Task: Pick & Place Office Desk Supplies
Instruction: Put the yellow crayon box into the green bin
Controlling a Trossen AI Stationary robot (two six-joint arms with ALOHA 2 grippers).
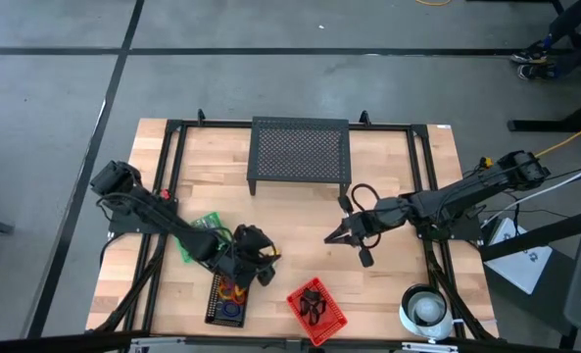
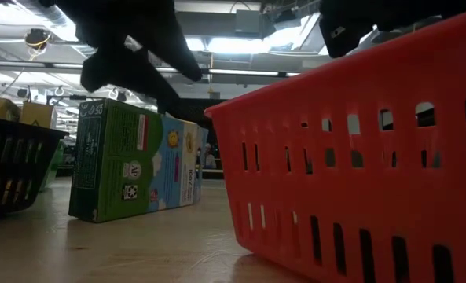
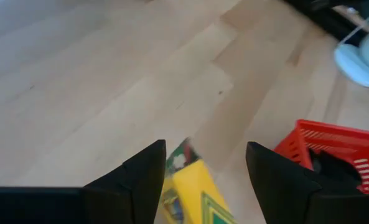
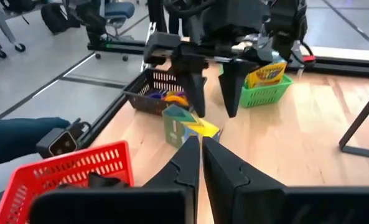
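A yellow-and-green crayon box (image 4: 187,129) lies on its long narrow side on the wood table between the black basket and the red basket; in the low view the crayon box (image 2: 134,161) shows its green side. My left gripper (image 4: 212,93) hangs open just above it, one finger to each side, and in its own wrist view the box (image 3: 190,190) shows between the fingers. I see no touch. My right gripper (image 4: 201,152) is shut and empty. It hovers mid-table (image 1: 344,235), pointing at the box from the right.
A black basket (image 1: 226,299) holds coloured rings (image 4: 170,96). A red basket (image 1: 316,312) at the near edge holds black clips. A green basket (image 4: 268,88) holds another crayon box. The black mesh stand (image 1: 300,157) sits at the far side, and a white roll (image 1: 427,309) near right.
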